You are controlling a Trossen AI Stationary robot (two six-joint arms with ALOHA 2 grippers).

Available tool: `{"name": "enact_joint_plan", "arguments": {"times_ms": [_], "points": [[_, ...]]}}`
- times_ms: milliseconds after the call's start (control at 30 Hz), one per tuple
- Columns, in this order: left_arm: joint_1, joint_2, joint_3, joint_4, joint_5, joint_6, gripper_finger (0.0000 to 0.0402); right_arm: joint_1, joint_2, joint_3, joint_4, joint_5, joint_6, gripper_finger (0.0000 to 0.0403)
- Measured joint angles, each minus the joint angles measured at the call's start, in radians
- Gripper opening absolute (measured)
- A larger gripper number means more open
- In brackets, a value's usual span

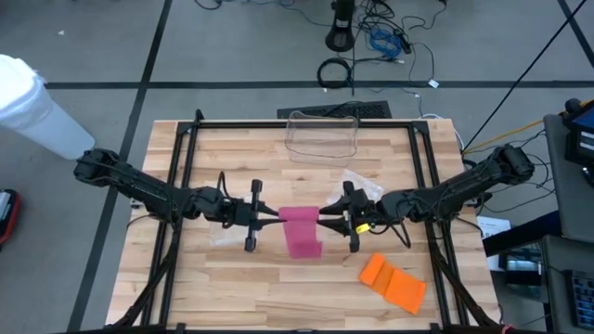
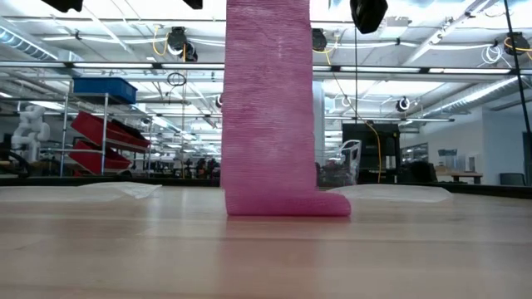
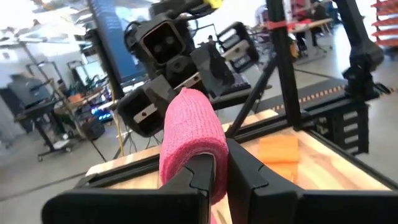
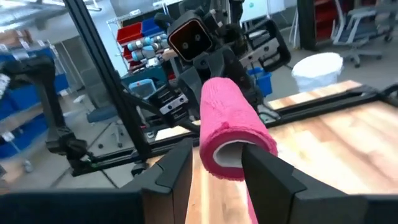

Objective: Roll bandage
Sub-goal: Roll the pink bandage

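Observation:
A pink bandage (image 1: 299, 219) is partly wound into a roll (image 4: 227, 124) held level above the table's middle. Its loose strip (image 2: 266, 108) hangs straight down, and the strip's end (image 2: 324, 203) lies flat on the wood. My left gripper (image 1: 281, 216) comes level from the table's left and is shut on the roll's left end. My right gripper (image 1: 320, 219) comes level from the right and is part open at the roll's right end. The two grippers face each other along the roll. My left gripper pinches the roll's left end (image 3: 208, 168) between its two nearly closed fingers (image 3: 202, 180). It comes level from the table's left, pointing along the roll. The roll is lifted clear and lies level. My right gripper is part open at the roll's right end (image 4: 217, 165). It comes level from the table's right, pointing along the roll. That end shows a pale hollow centre. The strip hangs below the roll.
An orange bandage (image 1: 392, 281) lies near the front right. A clear plastic container (image 1: 322, 137) stands at the table's far middle. Clear wrappers (image 1: 223, 237) lie by the right arm (image 1: 360, 184) and under the left arm. A black frame (image 1: 181, 186) borders the table.

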Motion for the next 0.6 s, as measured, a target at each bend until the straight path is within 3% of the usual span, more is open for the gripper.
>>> {"name": "enact_joint_plan", "arguments": {"times_ms": [133,400,600], "points": [[0.006,0.0,0.0,0.008,-0.017,-0.07,0.0025,-0.013,0.0,0.0,-0.007,0.048,-0.131,0.0125],[0.012,0.0,0.003,0.015,-0.022,-0.138,0.0025,-0.02,0.0,-0.001,-0.008,0.034,-0.313,0.0125],[0.013,0.0,0.003,0.014,-0.006,-0.162,0.0025,-0.02,0.001,-0.002,-0.008,0.03,-0.367,0.0125]]}}
